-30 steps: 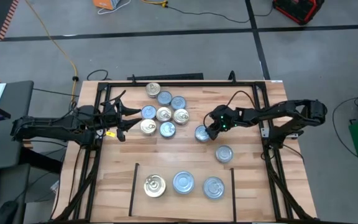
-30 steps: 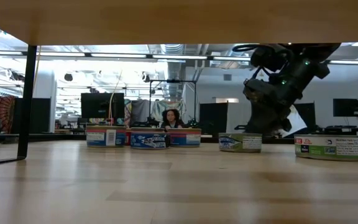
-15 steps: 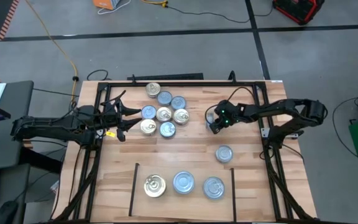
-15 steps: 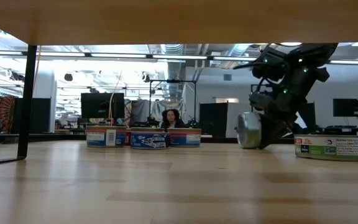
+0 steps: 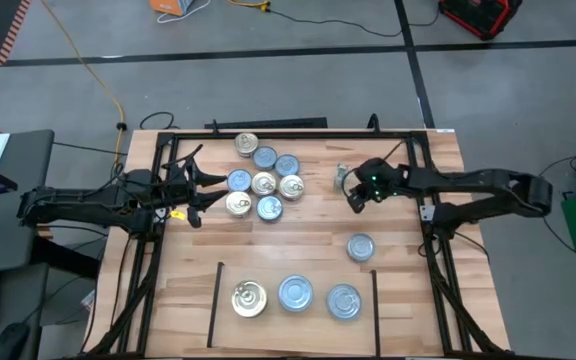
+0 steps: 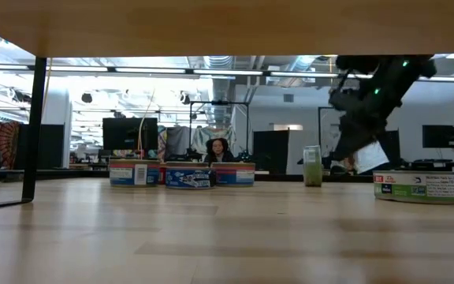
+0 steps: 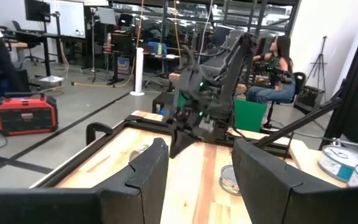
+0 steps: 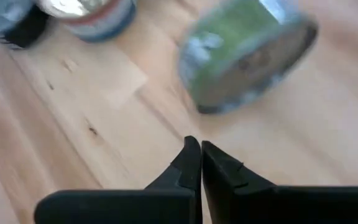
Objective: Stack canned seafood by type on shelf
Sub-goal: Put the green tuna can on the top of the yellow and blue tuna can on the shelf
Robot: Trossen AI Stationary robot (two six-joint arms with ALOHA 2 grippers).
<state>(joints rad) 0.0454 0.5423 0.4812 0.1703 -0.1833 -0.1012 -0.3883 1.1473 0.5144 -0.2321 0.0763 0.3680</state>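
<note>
Standing on its rim, a green-sided tin (image 5: pixel 341 178) sits on the light wood-plank worktop (image 5: pixel 298 245) toward the far right corner, just beside the right gripper (image 5: pixel 353 200) but clear of it. The right gripper's jaws are pressed together with nothing between them; the right wrist view shows the two dark fingertips (image 8: pixel 199 163) meeting above bare wood, with the tin (image 8: pixel 246 53) beyond them.

The left gripper (image 5: pixel 190 190) hovers at the left edge of the worktop, jaws partly open and empty.

A cluster of flat round tins (image 5: pixel 265 180), eight in all, some gold-topped and some silver-topped with blue sides, lies in the far-centre area, tins touching or just beside one another. One silver-topped tin (image 5: pixel 360 247) lies flat and alone toward the right edge, between the tipped tin and the shelf.

The shelf (image 5: pixel 293 320), a plank patch bounded by thin black lines at the near edge, carries a row of three: a gold-topped tin (image 5: pixel 249 299), a silver-topped tin (image 5: pixel 295 293) and another silver-topped tin (image 5: pixel 343 301), each apart from its neighbour. A black metal frame (image 5: pixel 153 260) runs along the left, far and right edges. Bare wood lies open between the cluster and the shelf.
</note>
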